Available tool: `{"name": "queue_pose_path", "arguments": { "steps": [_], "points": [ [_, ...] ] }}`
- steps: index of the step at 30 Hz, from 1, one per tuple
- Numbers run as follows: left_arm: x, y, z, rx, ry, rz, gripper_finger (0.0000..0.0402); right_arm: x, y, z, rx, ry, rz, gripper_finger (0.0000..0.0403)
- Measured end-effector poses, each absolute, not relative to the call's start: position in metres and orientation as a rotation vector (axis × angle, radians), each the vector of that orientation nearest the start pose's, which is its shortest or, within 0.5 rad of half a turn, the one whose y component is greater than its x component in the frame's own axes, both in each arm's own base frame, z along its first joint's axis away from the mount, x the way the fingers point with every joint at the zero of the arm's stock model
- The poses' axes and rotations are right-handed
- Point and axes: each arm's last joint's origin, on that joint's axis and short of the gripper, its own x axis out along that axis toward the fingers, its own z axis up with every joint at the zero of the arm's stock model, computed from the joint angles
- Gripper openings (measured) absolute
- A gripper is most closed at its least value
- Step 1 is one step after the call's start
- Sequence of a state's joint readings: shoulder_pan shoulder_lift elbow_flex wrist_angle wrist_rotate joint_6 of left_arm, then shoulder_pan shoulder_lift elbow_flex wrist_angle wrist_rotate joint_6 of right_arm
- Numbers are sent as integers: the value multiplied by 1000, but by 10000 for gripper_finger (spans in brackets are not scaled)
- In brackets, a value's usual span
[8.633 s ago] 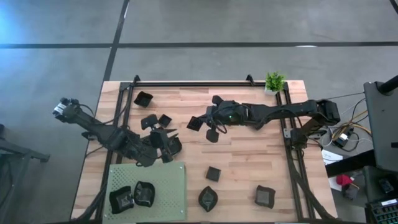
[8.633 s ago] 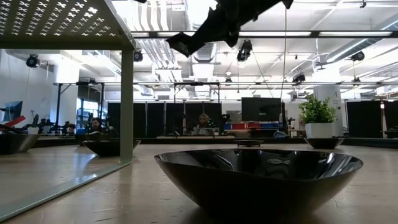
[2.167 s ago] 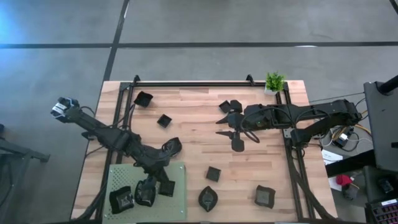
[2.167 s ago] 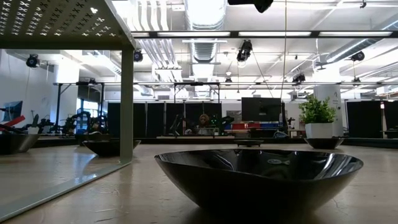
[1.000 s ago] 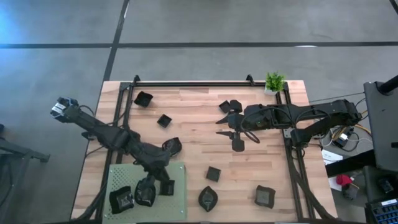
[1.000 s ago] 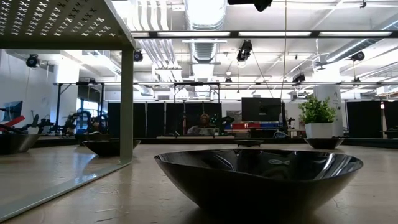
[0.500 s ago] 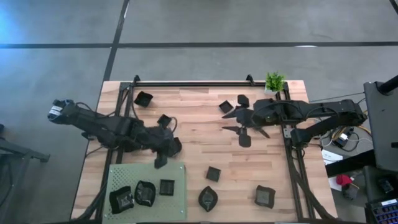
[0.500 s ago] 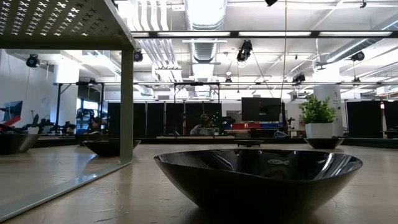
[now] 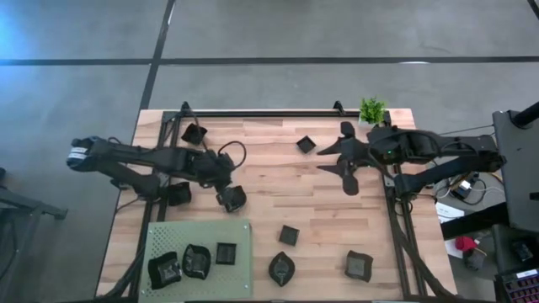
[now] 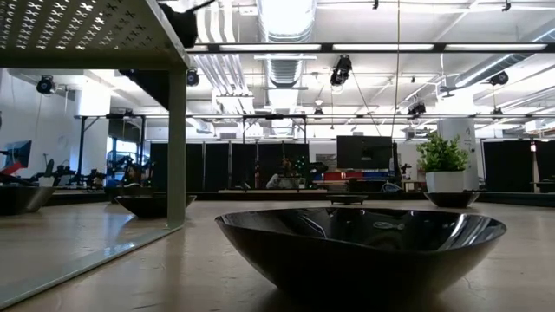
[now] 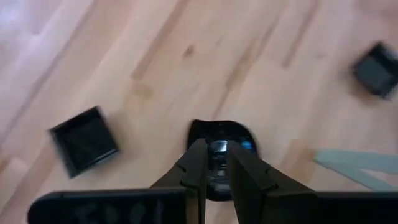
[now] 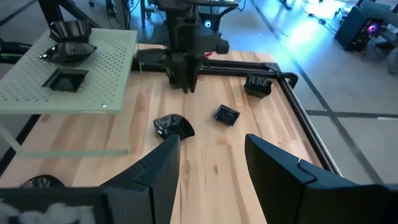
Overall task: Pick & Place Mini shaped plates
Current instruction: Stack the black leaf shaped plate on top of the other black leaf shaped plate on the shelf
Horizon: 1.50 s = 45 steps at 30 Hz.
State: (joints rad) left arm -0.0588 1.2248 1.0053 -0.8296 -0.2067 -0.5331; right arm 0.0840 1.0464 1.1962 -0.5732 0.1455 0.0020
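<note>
the left gripper [image 9: 226, 187] hangs over a rounded black dish [image 11: 219, 144] near the middle of the worktop [image 9: 269, 181], fingers [image 11: 194, 163] nearly together above its bowl and carrying nothing, probably lining up for the next pick; whether they touch the dish i cannot tell; a square black dish [image 11: 84, 140] lies just beside it on the wood, and another sits at the back left corner [image 9: 194, 133]; the right gripper [image 9: 347, 167] waits near the right edge by the small potted plant [image 9: 371, 109], jaws spread wide and empty, likely kept clear of the left arm's reach; the light green perforated stand [image 9: 240, 231] at the front left corner is where the dishes seem to be gathered, and it holds three so far, two rounded ones and a small square one [image 9: 225, 252]; more mini shaped plates lie loose along the front edge: a small square [image 9: 289, 235], a leaf-like one [image 9: 281, 268] and a larger squarish one [image 9: 358, 266]; one more square [image 9: 306, 145] sits towards the back edge; by my reckoning the sorting is well short of half done.
</note>
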Motion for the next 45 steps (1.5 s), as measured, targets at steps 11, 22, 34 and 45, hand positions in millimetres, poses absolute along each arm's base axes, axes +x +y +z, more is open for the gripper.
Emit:
{"name": "queue_pose_path", "arguments": {
  "steps": [11,22,34,45],
  "points": [
    [232,12,219,-452,1138,543,53,204,13,389,-24,425,-66,178],
    [240,19,189,-535,1129,410,53,204,13,388,-29,428,-65,178],
    [248,21,167,-524,1194,409,53,204,13,387,-58,435,-62,178],
    [253,21,158,-527,1226,376,53,204,13,387,-63,434,-61,178]
  ]
}}
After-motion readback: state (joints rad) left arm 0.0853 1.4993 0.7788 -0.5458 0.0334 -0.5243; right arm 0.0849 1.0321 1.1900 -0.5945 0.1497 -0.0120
